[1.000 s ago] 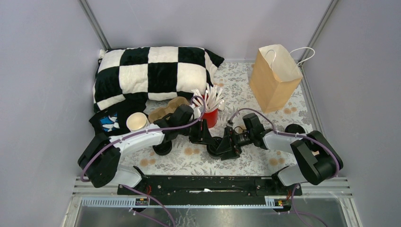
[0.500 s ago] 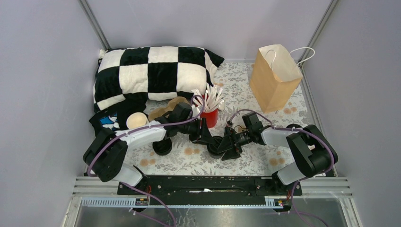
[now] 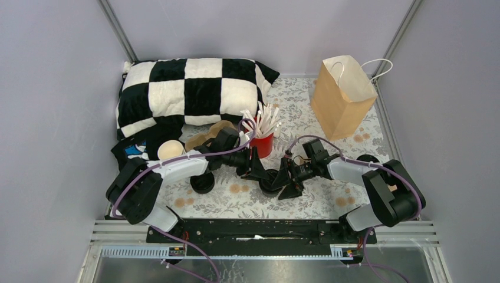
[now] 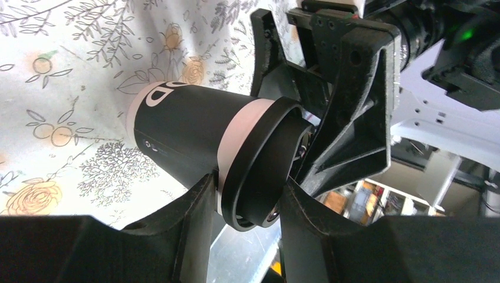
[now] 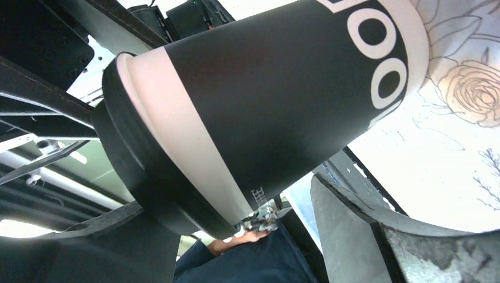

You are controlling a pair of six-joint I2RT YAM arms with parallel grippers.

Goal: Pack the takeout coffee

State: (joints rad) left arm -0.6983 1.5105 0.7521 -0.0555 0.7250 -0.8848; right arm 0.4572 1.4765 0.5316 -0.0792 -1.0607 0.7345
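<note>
One takeout coffee cup (image 3: 268, 179), dark-sided with a black lid, stands on the flowered cloth between my two grippers. In the left wrist view my left gripper (image 4: 247, 191) is partly open around the edge of its lid (image 4: 265, 159), with one finger under the rim and one on top. In the top view that gripper (image 3: 257, 170) comes in from the left. My right gripper (image 3: 285, 178) is open around the same cup (image 5: 283, 100), and a gap shows beside its right finger (image 5: 365, 236). A second lidded cup (image 3: 202, 183) stands to the left, below my left arm.
A brown paper bag (image 3: 345, 94) stands open at the back right. A red cup of white stirrers (image 3: 263, 141), a cardboard carrier (image 3: 207, 135), a lidless cup stack (image 3: 171, 150) and a checkered pillow (image 3: 188, 91) lie behind. Loose black lids (image 3: 368, 160) sit at the right.
My right gripper's fingers have stayed apart around the cup and the right arm has shifted slightly. My left gripper has turned a little at the cup's lid.
</note>
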